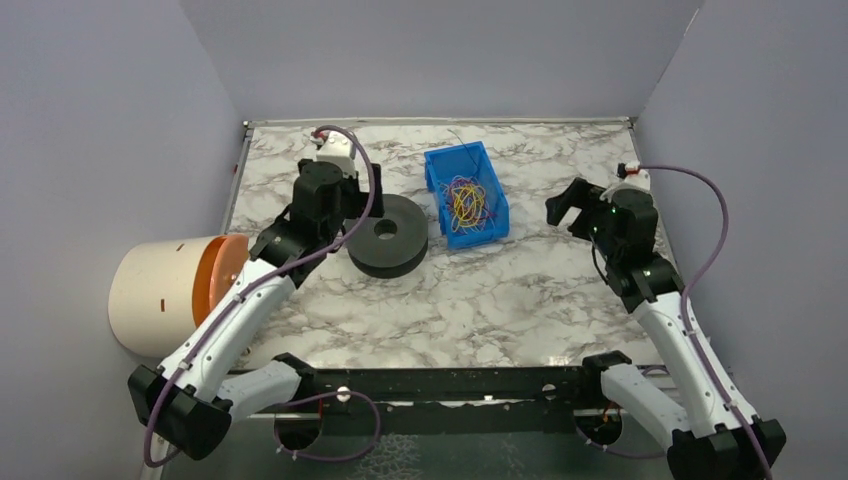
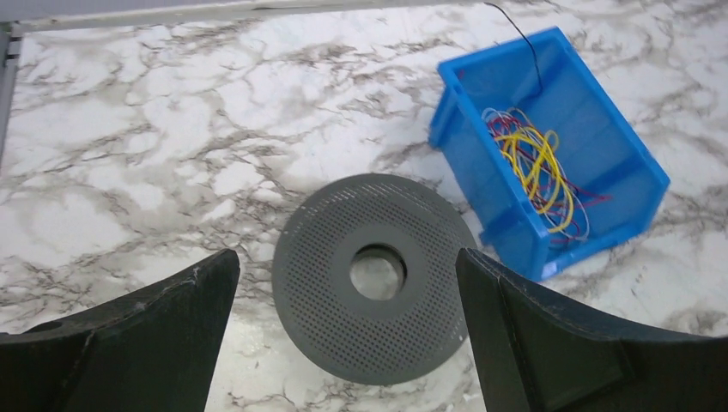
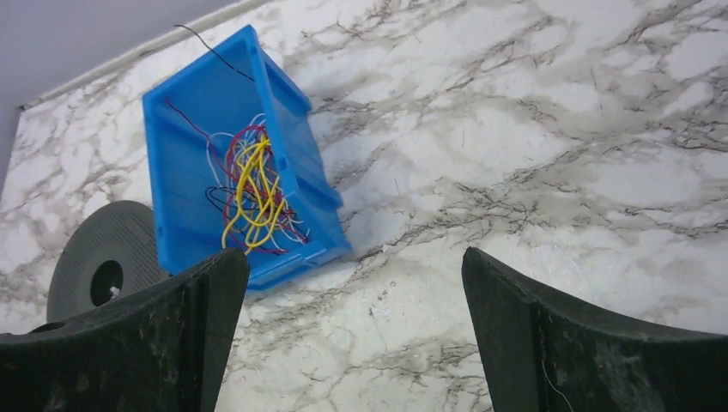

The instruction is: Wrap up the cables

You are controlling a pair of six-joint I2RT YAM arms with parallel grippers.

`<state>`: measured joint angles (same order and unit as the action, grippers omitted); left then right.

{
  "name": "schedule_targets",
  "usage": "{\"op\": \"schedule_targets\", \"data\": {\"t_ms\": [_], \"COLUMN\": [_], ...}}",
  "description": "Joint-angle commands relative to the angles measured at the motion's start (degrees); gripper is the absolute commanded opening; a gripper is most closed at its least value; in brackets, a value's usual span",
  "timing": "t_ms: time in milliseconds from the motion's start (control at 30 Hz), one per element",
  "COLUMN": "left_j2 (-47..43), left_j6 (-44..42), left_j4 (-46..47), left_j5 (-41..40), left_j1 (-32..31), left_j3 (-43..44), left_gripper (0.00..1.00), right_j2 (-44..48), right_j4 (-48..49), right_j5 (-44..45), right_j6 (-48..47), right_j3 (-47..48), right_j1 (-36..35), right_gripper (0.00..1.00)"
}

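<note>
The cables (image 1: 466, 203) are a tangle of thin yellow, red and purple wires lying inside a blue bin (image 1: 434, 180) at the back middle of the marble table. They also show in the left wrist view (image 2: 536, 167) and the right wrist view (image 3: 249, 189). A black round perforated spool (image 1: 388, 235) lies flat left of the bin. My left gripper (image 1: 350, 222) hovers over the spool's left side, open and empty (image 2: 347, 254). My right gripper (image 1: 562, 208) is open and empty (image 3: 354, 254), above bare table to the right of the bin.
A cream cylinder with an orange face (image 1: 165, 295) lies off the table's left edge. Grey walls close in the back and sides. A black frame (image 1: 440, 385) runs along the near edge. A thin black wire (image 2: 519, 34) sticks out over the bin's far end.
</note>
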<state>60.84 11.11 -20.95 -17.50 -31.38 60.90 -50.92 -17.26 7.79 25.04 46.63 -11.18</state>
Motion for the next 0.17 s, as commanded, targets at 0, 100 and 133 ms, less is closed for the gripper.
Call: {"op": "schedule_targets", "data": {"t_ms": [0,100,133], "left_j2": [-0.4,-4.1,-5.2], "left_j6": [0.8,1.5,1.8], "left_j4": [1.6,5.0,5.6], "left_j5": [4.6,11.0,12.7], "left_j1": [5.9,9.2,10.3], "left_j3": [0.7,-4.7,-5.8], "left_gripper": [0.99,0.99,0.99], "right_j2": [4.4,5.2,5.1], "right_j4": [-3.3,-1.5,-1.7], "right_j5": [-3.4,-9.5,-9.1], "right_j6": [-3.2,-5.5,-5.1], "right_j3": [2.1,0.8,0.5], "right_j1": [0.1,0.0,0.0], "right_gripper": [1.00,1.00,1.00]}}
